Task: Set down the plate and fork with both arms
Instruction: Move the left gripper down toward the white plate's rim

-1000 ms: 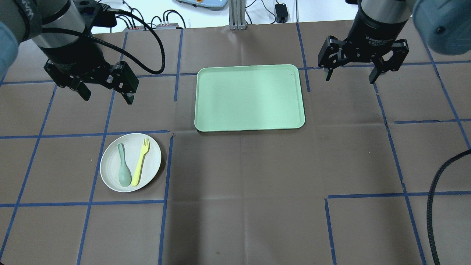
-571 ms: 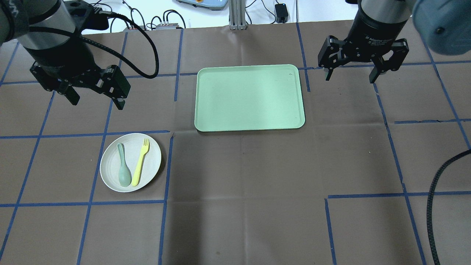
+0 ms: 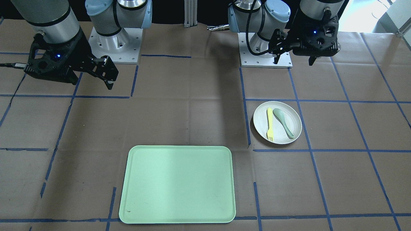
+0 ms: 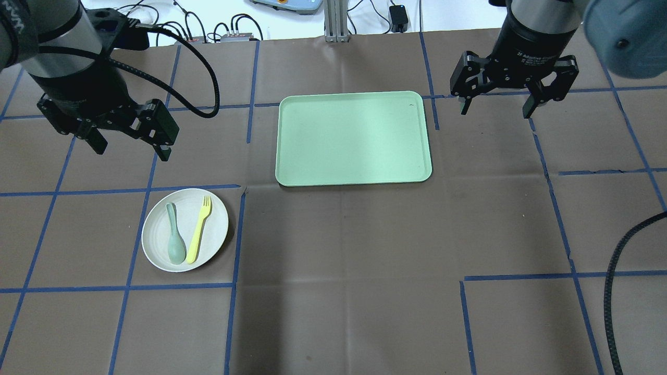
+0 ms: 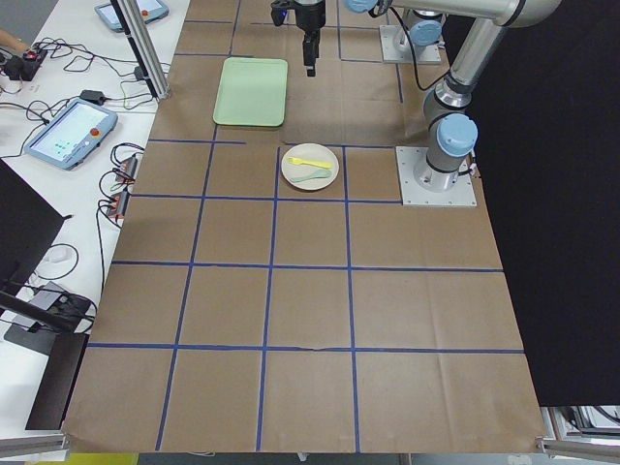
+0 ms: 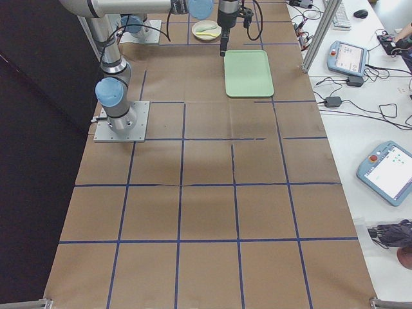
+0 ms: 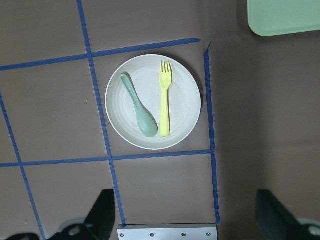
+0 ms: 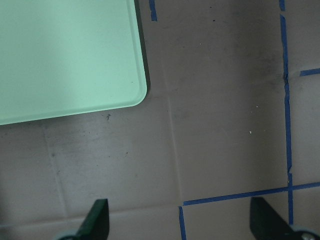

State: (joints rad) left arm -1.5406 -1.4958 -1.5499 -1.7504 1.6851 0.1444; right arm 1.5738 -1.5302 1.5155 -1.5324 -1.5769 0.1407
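The off-white plate lies on the table at the near left, with the pale-yellow fork and a teal-green spoon lying in it side by side. My left gripper is open and empty, hovering above the table just beyond the plate. The left wrist view shows the plate, the fork and the spoon ahead of the spread fingers. My right gripper is open and empty, up in the air to the right of the light-green tray.
The tray lies flat at the far middle, its corner in the right wrist view. Blue tape lines cross the brown table cover. A black cable hangs at the near right. The left arm's base plate is near the plate.
My left gripper has moved left and nearer, toward the plate, still open. The right gripper, plate, fork, spoon and tray have not moved.
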